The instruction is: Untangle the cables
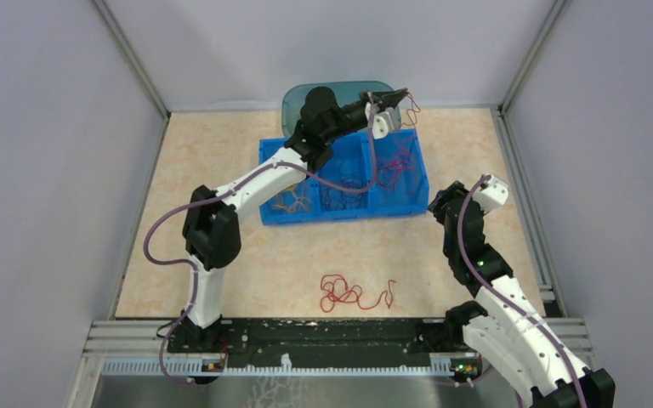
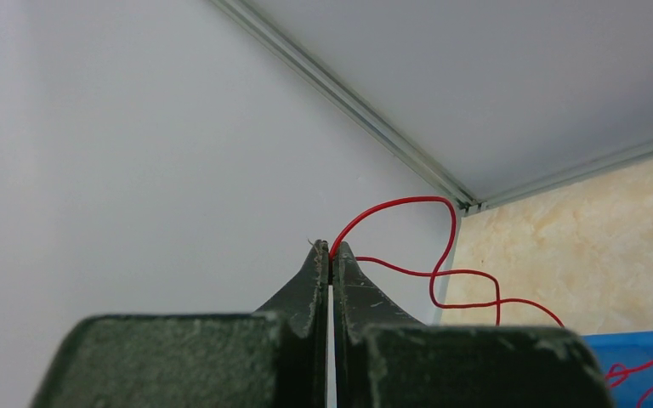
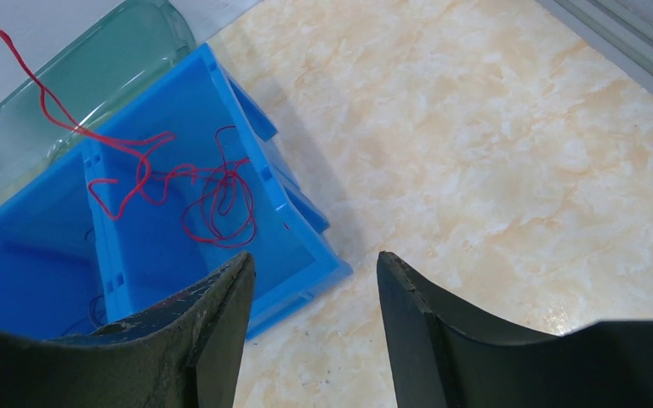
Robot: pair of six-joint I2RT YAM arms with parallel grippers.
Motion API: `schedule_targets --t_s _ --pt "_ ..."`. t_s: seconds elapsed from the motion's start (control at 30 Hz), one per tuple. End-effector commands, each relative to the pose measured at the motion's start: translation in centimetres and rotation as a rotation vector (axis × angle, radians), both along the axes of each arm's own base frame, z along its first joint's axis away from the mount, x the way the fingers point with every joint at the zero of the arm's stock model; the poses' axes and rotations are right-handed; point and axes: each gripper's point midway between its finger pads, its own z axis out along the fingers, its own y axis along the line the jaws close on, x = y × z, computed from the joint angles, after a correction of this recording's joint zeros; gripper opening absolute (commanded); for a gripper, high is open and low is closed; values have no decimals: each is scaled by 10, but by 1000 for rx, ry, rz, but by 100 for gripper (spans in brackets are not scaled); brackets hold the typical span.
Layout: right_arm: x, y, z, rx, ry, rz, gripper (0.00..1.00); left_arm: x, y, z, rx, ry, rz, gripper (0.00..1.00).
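My left gripper (image 1: 401, 93) (image 2: 332, 248) is raised over the back right of the blue bin (image 1: 272, 157), shut on a red cable (image 1: 410, 110) (image 2: 454, 229). That cable hangs down in loops into the bin's right compartment (image 3: 221, 183). Yellow-orange strands (image 1: 293, 202) lie in the left compartment and dark strands (image 1: 337, 194) in the middle one. Another red cable (image 1: 344, 293) lies curled on the table near the front. My right gripper (image 1: 436, 204) (image 3: 315, 259) stands open just right of the bin, nothing between its fingers.
A green translucent tray (image 1: 340, 92) (image 3: 93, 76) lies behind the bin (image 3: 157, 263), against the back wall. Grey walls close off the table on three sides. A metal rail (image 1: 340, 336) runs along the near edge.
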Motion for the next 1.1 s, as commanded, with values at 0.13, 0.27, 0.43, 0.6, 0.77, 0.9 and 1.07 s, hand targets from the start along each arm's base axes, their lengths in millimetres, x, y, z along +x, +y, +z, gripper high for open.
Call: schedule_targets --t_s 0.13,0.27,0.43,0.6,0.77,0.9,1.07 --pt "7 -2 37 38 -97 -22 56 11 -3 -61 83 78 18 1" --pt "8 -2 37 41 -96 -20 56 17 -8 -89 107 150 18 7" --pt "8 -1 38 43 -98 -20 55 17 -13 -122 211 242 2 20" --pt "8 1 39 50 -98 -11 55 5 -3 -162 420 348 -30 40" --pt "9 6 40 63 -94 18 55 3 23 -189 561 397 28 54" --pt "15 19 41 66 -76 84 56 6 39 -194 611 433 68 55" --pt "33 46 46 104 -71 195 56 3 50 -191 633 494 78 64"
